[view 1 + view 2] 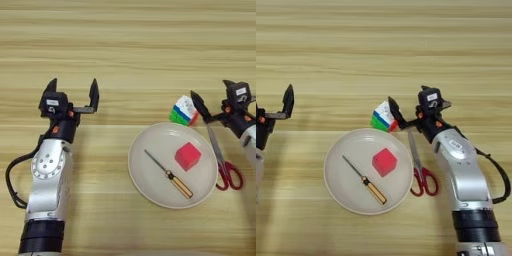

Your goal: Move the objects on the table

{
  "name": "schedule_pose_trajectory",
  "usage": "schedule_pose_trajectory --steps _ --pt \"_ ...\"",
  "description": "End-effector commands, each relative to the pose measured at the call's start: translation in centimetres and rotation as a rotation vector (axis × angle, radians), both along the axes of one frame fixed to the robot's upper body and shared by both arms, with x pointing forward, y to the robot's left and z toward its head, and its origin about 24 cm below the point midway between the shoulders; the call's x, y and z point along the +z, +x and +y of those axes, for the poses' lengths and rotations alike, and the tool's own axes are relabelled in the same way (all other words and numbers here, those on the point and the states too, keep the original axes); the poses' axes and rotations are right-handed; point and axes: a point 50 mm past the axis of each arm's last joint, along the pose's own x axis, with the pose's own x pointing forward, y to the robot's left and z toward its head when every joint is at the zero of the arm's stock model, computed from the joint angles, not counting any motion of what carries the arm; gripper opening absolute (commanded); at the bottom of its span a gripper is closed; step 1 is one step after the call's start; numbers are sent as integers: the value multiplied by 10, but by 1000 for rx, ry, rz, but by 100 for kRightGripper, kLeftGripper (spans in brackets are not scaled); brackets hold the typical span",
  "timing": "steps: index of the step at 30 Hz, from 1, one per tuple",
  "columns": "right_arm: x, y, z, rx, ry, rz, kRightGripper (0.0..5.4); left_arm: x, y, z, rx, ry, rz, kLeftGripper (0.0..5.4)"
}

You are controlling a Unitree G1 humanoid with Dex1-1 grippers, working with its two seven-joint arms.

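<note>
A: Where is the right claw [408, 107] sitting?
B: It is hovering with its 2 fingers spread wide, one fingertip right beside the puzzle cube [382, 116], gripping nothing.
A: And the scissors [419, 165]?
B: They are lying on the surface [125, 45], just right of the plate [145, 180] that is holding a screwdriver [168, 173] and a red block [188, 155].
A: The left claw [72, 90]?
B: It is idling wide apart, well to the left.

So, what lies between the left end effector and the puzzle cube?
Only bare table lies between the left end effector and the puzzle cube, seen in the left eye view.
</note>
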Motion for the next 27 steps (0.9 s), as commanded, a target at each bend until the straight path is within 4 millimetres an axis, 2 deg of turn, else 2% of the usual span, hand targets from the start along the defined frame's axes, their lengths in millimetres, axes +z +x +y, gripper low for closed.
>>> schedule_pose_trajectory --steps 1,18,27 --pt "3 5 8 47 21 13 535 3 3 2 -5 8 -13 540" --pt "-18 8 12 203 -57 196 535 3 3 2 -8 5 -14 540" --pt "-31 13 10 221 -60 264 535 3 3 0 -9 2 -14 540"
